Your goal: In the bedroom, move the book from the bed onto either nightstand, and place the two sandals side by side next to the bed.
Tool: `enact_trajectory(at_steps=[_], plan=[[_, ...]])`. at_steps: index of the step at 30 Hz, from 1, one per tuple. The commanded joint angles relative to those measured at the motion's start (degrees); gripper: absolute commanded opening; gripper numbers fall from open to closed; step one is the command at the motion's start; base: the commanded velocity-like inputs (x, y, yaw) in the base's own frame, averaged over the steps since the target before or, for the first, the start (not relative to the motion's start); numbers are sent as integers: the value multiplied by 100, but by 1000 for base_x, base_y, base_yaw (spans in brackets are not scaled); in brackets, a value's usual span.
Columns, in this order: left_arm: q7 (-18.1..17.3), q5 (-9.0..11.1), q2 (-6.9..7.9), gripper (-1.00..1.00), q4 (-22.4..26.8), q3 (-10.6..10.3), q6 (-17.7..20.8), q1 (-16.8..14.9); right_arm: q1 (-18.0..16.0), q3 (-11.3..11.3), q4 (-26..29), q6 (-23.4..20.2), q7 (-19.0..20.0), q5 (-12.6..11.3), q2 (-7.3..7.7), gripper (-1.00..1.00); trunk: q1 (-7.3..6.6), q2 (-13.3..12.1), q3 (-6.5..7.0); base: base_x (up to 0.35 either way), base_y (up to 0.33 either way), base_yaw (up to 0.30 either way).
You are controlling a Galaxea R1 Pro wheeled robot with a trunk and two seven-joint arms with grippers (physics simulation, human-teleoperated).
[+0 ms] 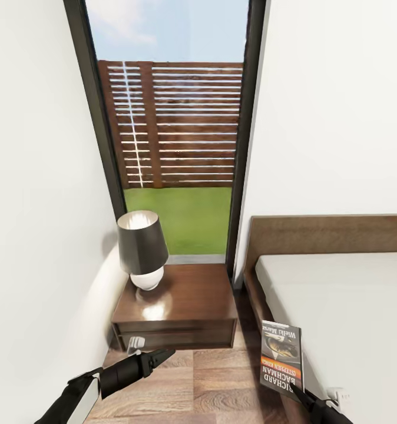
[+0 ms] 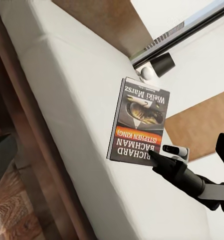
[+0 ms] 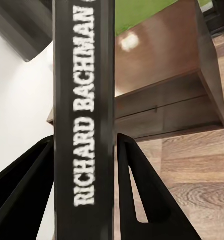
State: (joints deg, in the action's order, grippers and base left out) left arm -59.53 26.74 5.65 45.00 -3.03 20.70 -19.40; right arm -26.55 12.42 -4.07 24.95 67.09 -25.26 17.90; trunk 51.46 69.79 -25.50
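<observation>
Two fingers of the right gripper [image 3: 84, 190] pinch the book [image 1: 282, 356] upright over the bed [image 1: 351, 306] edge. Left gripper [image 1: 163, 354] looks open, though it's hard to tell. Carry the book level to the nightstand [image 1: 187, 294], clear of the lamp [image 1: 142, 250].

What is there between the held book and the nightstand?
In the head view, bare wood floor separates the book, gripped by the right pincer, from the nightstand.
</observation>
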Motion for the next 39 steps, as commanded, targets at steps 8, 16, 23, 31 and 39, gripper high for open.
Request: enact_trajectory(at_steps=[8,16,23,31,39], plan=[[1,66,7,100,0,-17,57,-3,-12,58,-24,27,23,21,3,-100,1,4,-6,257,0,0],[-2,68,7,100,0,-13,65,-3,-11,58,-24,27,17,22,0,-100,1,4,-6,122,0,0],[-6,68,7,100,0,-13,65,-3,-13,58,-24,27,18,21,0,-100,1,4,-6,311,0,0],[-6,68,7,100,0,-15,63,-3,-13,58,-24,27,22,28,-1,-100,1,4,-6,294,0,1],[-6,68,7,100,0,-22,61,-3,-10,58,-24,27,20,26,-2,-100,1,4,-6,81,0,176]])
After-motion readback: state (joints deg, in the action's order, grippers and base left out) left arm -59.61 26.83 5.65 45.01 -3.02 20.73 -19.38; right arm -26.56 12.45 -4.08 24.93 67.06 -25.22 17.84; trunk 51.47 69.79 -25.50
